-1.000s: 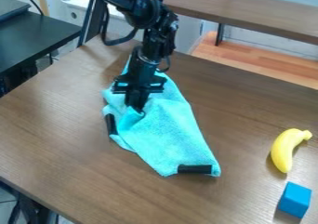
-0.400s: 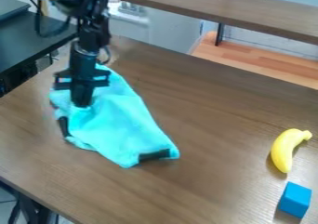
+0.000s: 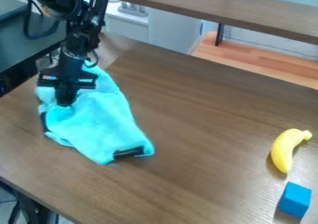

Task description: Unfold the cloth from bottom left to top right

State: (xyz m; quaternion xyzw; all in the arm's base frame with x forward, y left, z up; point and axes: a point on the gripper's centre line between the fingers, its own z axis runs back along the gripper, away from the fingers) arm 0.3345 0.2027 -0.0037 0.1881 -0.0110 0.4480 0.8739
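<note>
My gripper (image 3: 64, 102) hangs over the left part of the table, shut on the upper-left part of the turquoise cloth. The cloth (image 3: 99, 126) lies bunched and partly folded below and to the right of the fingers, narrowing toward a lower corner. One black patch shows on its left edge and another near its bottom right corner. Part of the cloth behind the gripper is hidden by the arm.
A yellow banana (image 3: 284, 149) and a blue block (image 3: 294, 200) lie on the brown table (image 3: 205, 139) at the right. A raised wooden shelf (image 3: 217, 8) runs along the back, and a dark table (image 3: 25, 39) stands at the upper left.
The gripper has moved left across the table, dragging the whole cloth with it. The banana and the block have stayed in place.
</note>
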